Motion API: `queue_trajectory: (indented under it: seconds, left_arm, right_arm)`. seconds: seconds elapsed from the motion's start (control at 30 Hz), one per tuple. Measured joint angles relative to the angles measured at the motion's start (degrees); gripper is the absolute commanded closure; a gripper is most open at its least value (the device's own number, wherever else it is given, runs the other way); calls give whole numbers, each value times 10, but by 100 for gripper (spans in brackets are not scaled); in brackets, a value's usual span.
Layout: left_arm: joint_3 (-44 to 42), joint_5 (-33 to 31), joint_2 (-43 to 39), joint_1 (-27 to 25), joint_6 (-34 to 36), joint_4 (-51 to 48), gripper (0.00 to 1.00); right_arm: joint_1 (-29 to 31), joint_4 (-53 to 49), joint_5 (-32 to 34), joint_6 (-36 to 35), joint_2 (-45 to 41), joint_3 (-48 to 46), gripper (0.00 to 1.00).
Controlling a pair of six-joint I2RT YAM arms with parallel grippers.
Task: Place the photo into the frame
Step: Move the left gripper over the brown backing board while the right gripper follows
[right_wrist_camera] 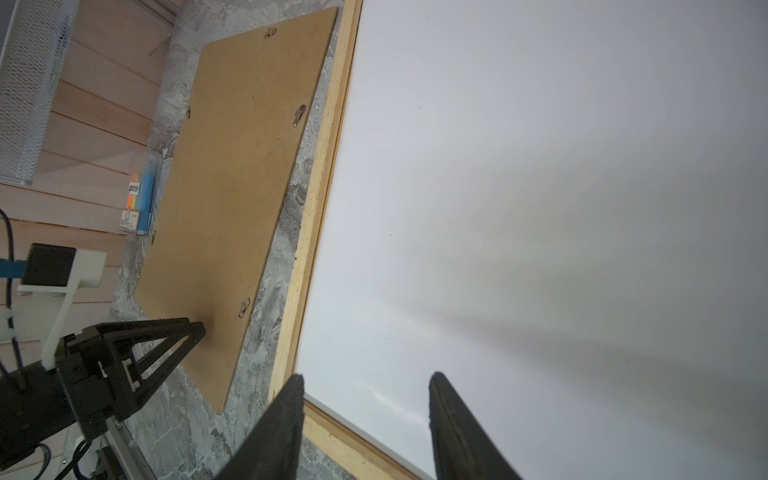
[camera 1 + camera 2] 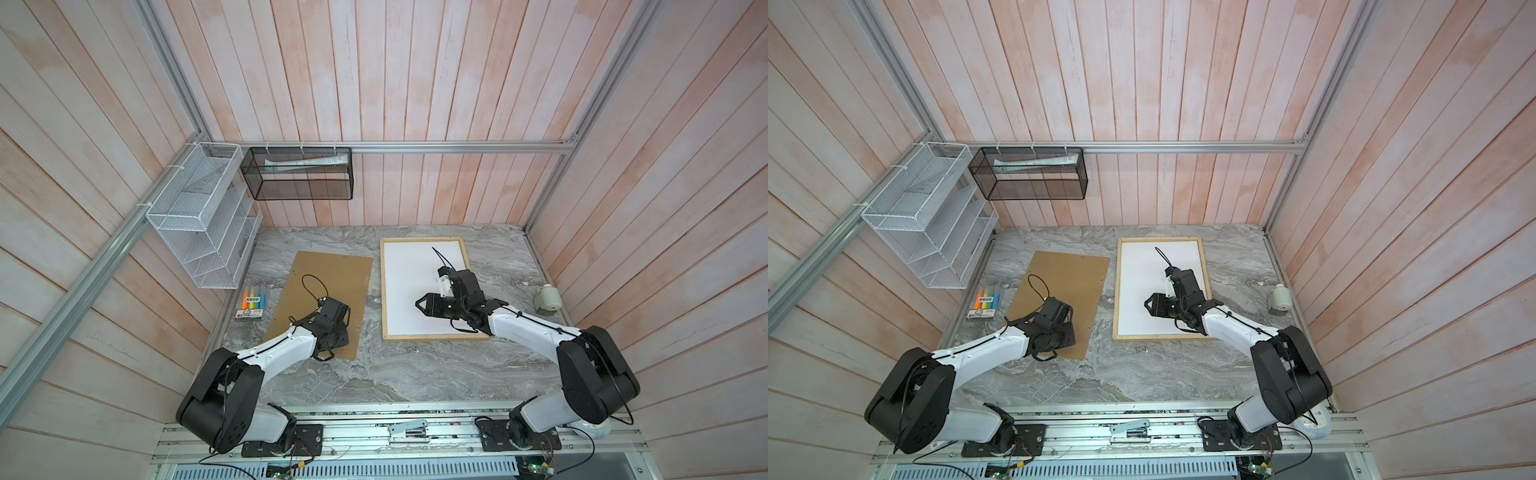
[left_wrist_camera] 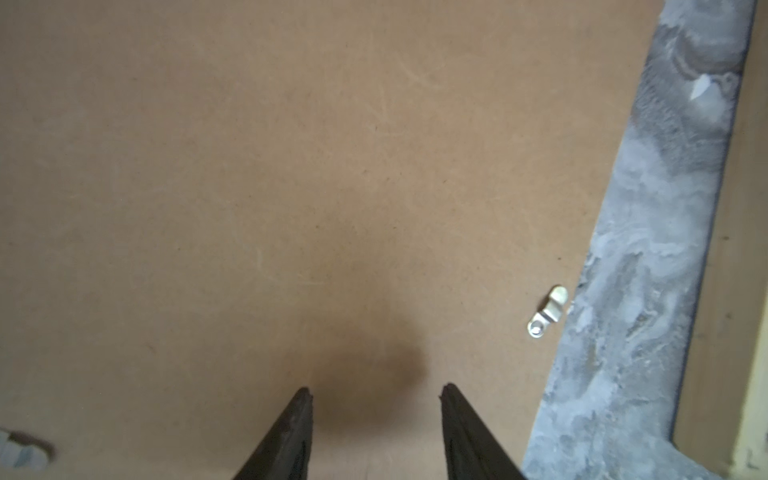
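Left wrist view: left claw (image 3: 377,390) spread over matte brown board (image 3: 291,166); right claw (image 1: 366,376) spread.

Wood and board
The frame (image 1: 319,187) is showing pale bare wood; the backing board (image 1: 232,187) is looking matt brown, its clip (image 3: 547,312) shiny metal.

Pale wood frame (image 2: 422,239) around a plain white sheet (image 2: 409,282), right of a brown board (image 2: 332,270), on a grey marbled table (image 2: 415,374). Whitewashed pink plank walls (image 2: 415,83); black mesh basket (image 2: 297,180); white mesh rack (image 2: 199,232); orange, yellow, green and blue markers (image 2: 252,303), left.
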Motion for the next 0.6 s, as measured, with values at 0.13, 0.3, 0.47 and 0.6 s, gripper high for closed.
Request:
queue_trajectory:
  seconds: [0.13,0.3,0.47,0.6]
  left_arm:
    - [-8,3,0,0,-6,23,48]
    - [-24,7,4,0,-19,81,48]
    - [-33,12,19,0,-33,151,48]
    - [-16,16,52,0,-36,190,48]
  right_arm:
    - [24,17,1,18,15,1,50]
    - [57,56,2,42,49,4,51]
    - [82,72,4,55,109,39,52]
    - [89,79,3,56,153,90,52]
